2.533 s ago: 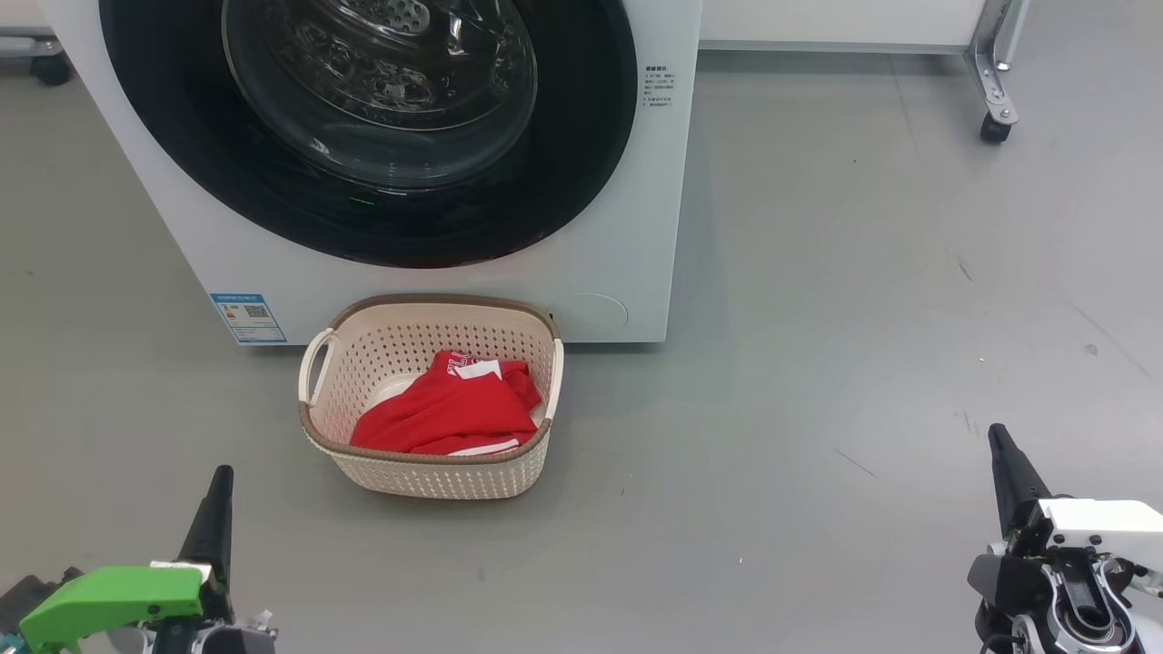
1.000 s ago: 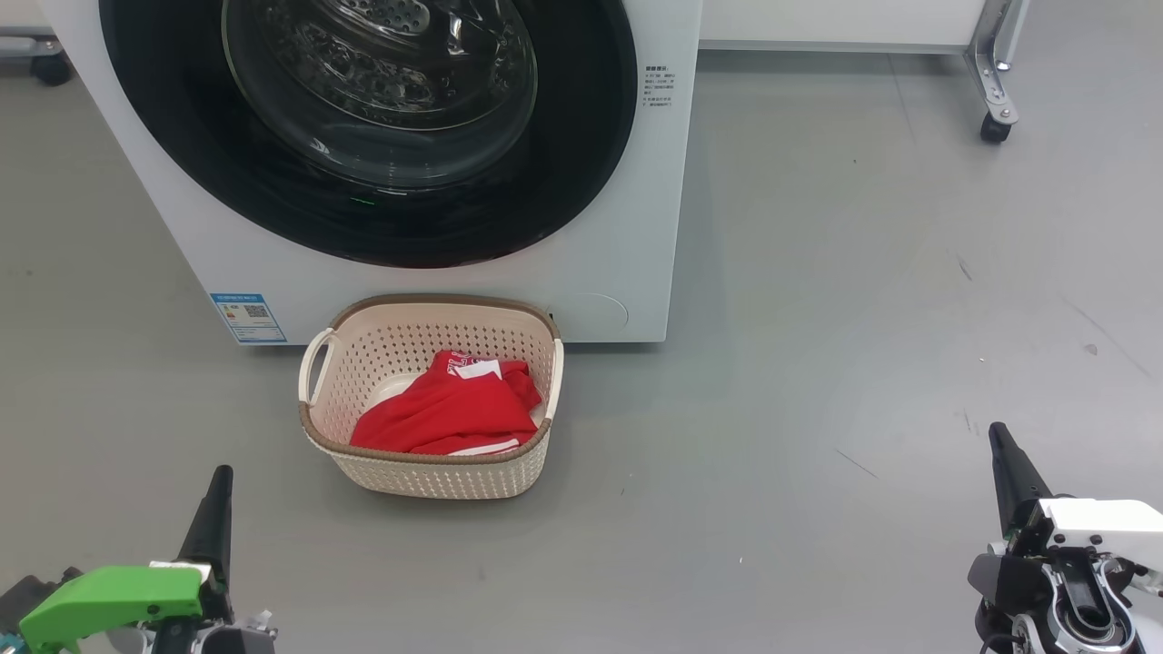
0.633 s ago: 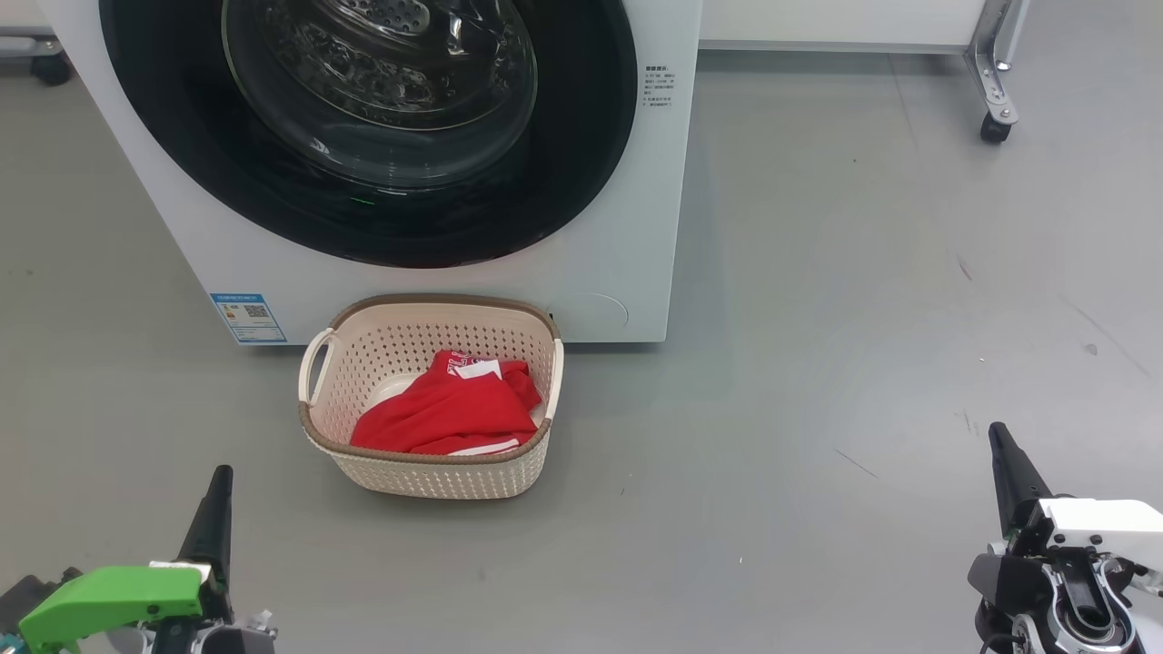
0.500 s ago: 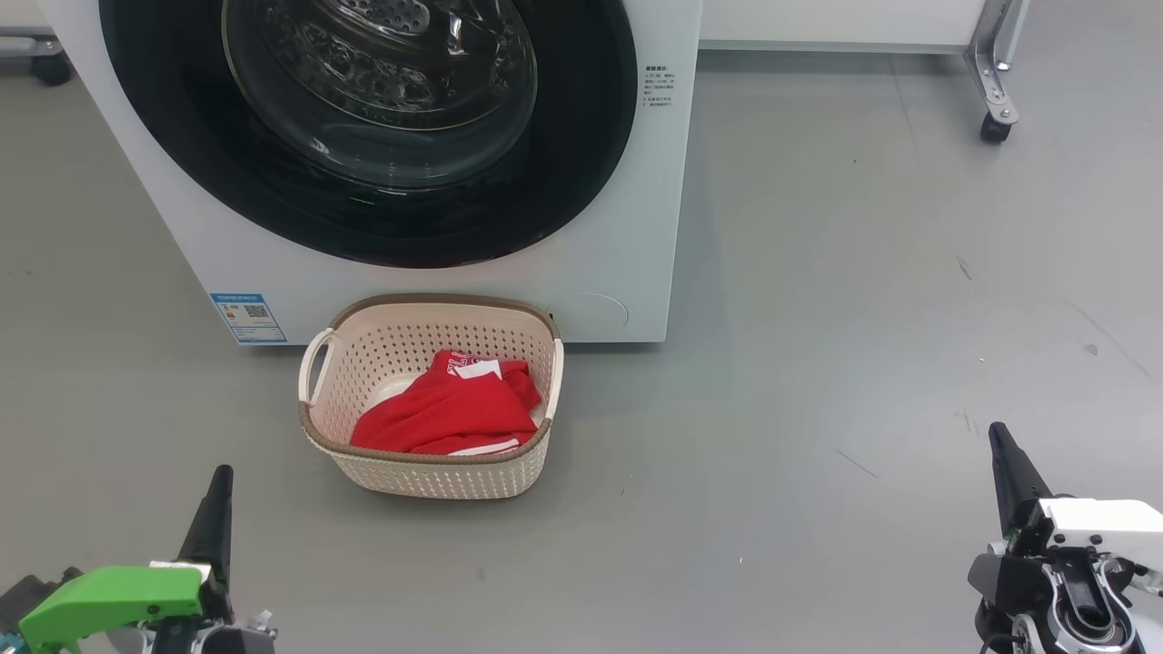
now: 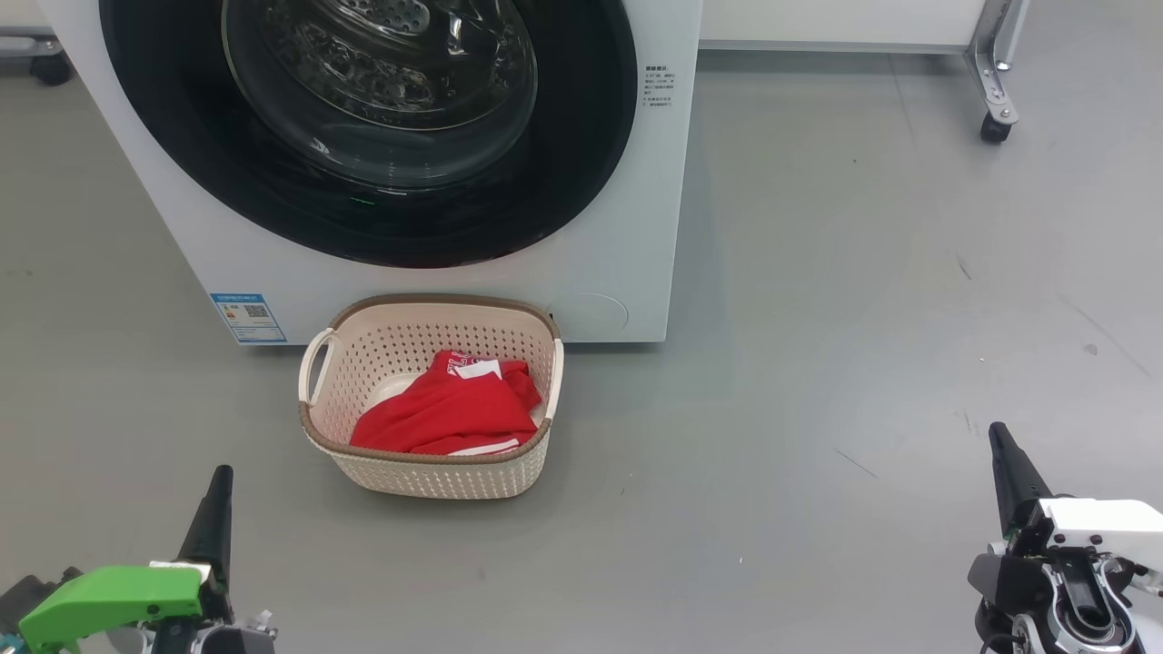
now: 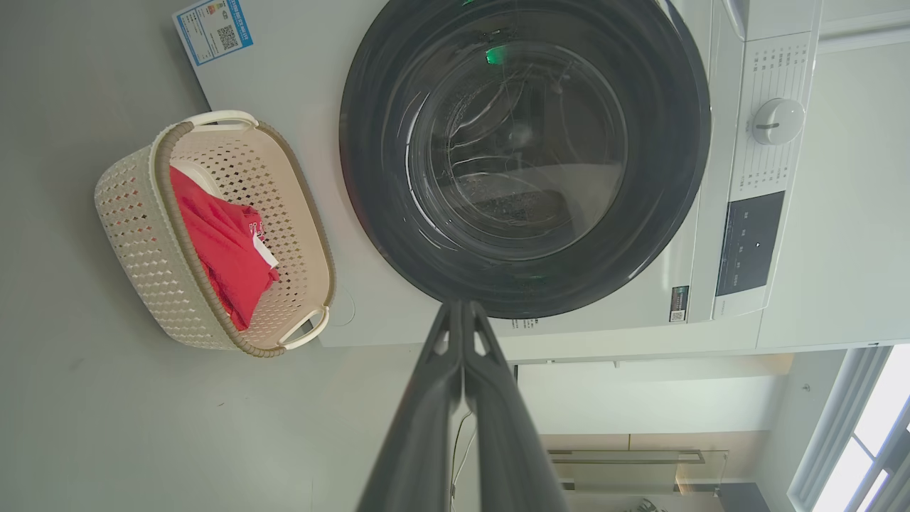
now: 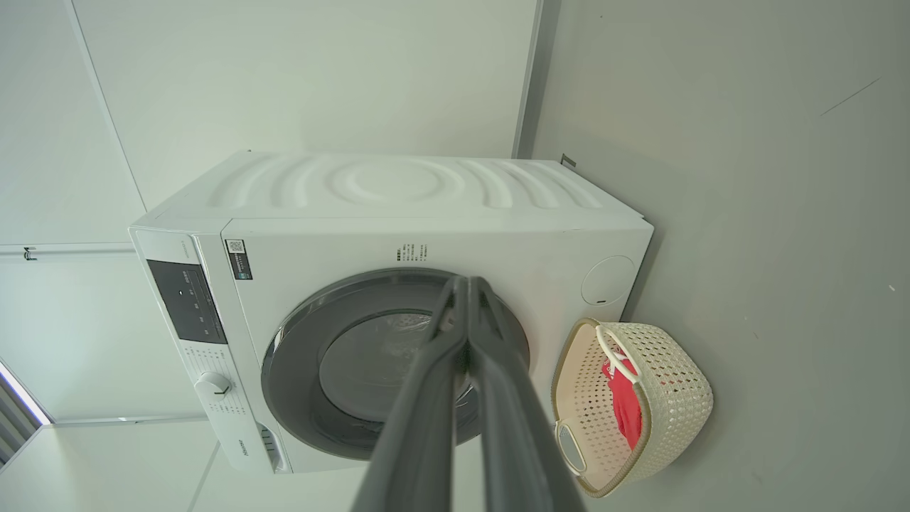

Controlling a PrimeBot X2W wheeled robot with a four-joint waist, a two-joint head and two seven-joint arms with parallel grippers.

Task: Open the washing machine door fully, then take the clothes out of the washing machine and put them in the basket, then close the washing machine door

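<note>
since the washing machine door (image 5: pixel 382 109) looks shut and the red jersey (image 5: pixel 450 413) lies in the basket (image 5: pixel 436 459) just before it, i judge the job done: my left claw (image 5: pixel 221 477) and right claw (image 5: pixel 999 436), both closed and empty, should rest well clear.

The white front-loading washing machine (image 5: pixel 627 227) stands with its large round glossy black door (image 5: pixel 591 154) shut flat against the front. The bulging clear glass window at the door's centre shows the steel drum behind it. Just in front of the machine, below the door, the small cream perforated basket (image 5: pixel 436 477) with a brown woven-look rim stands upright on the floor (image 5: pixel 818 409). The bright red clothes (image 5: pixel 445 413) with white trim lie crumpled inside it, toward its near right side.
</note>
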